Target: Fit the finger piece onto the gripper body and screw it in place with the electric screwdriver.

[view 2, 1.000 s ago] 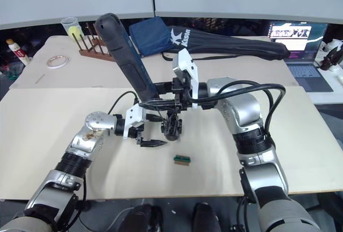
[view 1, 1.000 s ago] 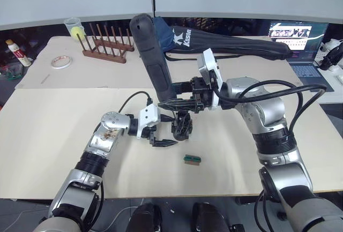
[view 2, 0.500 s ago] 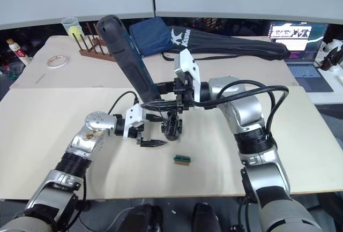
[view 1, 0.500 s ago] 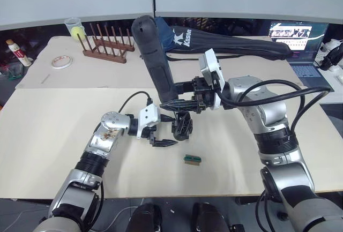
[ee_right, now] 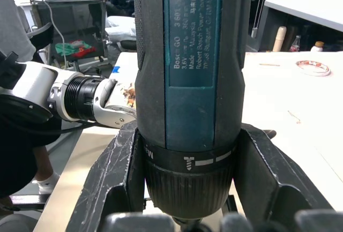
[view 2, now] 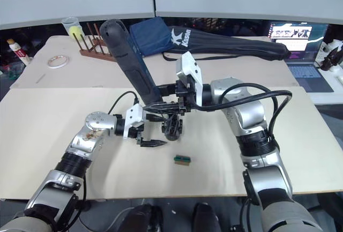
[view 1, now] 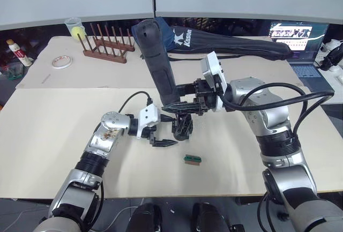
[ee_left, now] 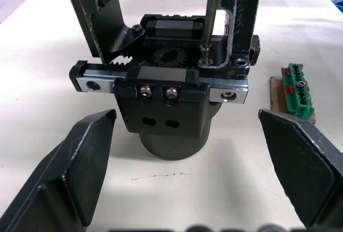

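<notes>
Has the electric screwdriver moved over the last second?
Yes, slightly. The electric screwdriver's top end drifted toward the robot's right against the wooden rack; its bit still meets the gripper body. The right gripper holds it.

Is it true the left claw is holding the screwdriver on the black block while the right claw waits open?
No, swapped. The right claw grips the electric screwdriver, its bit on the gripper body. The left claw waits open beside it, as the left eye view shows.

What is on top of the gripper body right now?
The electric screwdriver, held by the right gripper, stands over the gripper body with its bit on a screw beside the finger piece. The screw's seating is hidden.
</notes>
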### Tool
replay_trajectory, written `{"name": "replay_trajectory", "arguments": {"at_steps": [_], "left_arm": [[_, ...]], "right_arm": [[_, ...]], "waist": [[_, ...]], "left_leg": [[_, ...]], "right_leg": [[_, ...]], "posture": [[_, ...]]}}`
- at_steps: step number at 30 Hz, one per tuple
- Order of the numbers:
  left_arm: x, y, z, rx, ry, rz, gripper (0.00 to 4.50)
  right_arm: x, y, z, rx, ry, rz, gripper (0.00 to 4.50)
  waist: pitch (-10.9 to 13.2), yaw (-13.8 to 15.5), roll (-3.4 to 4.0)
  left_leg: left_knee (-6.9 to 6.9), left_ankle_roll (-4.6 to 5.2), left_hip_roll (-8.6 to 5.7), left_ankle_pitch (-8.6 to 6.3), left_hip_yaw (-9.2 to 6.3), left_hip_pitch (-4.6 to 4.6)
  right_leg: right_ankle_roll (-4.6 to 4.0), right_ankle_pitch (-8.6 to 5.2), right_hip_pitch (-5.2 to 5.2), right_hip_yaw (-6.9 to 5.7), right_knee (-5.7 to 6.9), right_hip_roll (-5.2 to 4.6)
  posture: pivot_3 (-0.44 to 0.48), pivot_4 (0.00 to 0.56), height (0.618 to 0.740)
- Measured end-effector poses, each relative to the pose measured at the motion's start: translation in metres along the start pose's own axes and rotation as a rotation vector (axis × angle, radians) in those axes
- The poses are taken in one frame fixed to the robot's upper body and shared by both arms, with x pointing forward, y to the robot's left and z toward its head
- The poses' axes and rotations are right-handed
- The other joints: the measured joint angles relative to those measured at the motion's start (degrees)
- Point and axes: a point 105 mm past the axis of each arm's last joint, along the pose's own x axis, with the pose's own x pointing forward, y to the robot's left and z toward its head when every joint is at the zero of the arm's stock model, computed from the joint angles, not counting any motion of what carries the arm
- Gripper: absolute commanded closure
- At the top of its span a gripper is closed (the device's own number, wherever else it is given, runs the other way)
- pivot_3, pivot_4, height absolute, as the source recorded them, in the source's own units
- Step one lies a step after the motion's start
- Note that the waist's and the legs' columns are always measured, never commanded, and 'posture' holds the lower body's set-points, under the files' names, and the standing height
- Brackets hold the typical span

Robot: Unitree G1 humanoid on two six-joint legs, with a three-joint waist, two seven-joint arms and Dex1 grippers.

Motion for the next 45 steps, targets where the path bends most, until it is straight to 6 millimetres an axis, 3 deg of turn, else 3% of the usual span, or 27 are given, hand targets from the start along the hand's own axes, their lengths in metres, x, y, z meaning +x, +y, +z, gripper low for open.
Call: {"name": "replay_trajectory", "arguments": {"at_steps": [29,41,45], "left_arm": [[0.018,0.009,-0.009,-0.035,-0.011,0.022,0.0],[0.034,0.012,-0.012,-0.052,-0.027,0.028,0.0],[0.038,0.01,-0.015,-0.048,-0.026,0.017,1.18]], "right_arm": [[-0.003,0.001,-0.004,0.035,-0.063,-0.12,2.6],[-0.009,0.0,-0.005,0.04,-0.075,-0.159,2.6],[-0.011,0.0,-0.005,0.033,-0.076,-0.174,2.6]], "waist": [[0.0,0.01,0.0],[0.0,0.04,-0.01],[0.0,0.08,-0.02]], "left_leg": [[0.0,0.01,0.0,0.0,-0.03,0.02],[0.0,0.04,-0.01,-0.02,-0.04,0.03],[0.01,0.04,-0.02,-0.02,-0.05,0.03]], "right_leg": [[0.0,0.0,0.04,-0.01,-0.02,0.0],[0.01,0.01,0.08,-0.02,-0.05,-0.01],[0.01,0.01,0.08,-0.02,-0.03,-0.02]], "posture": [[0.0,0.15,0.74],[0.0,0.15,0.74],[0.0,0.15,0.74]]}}
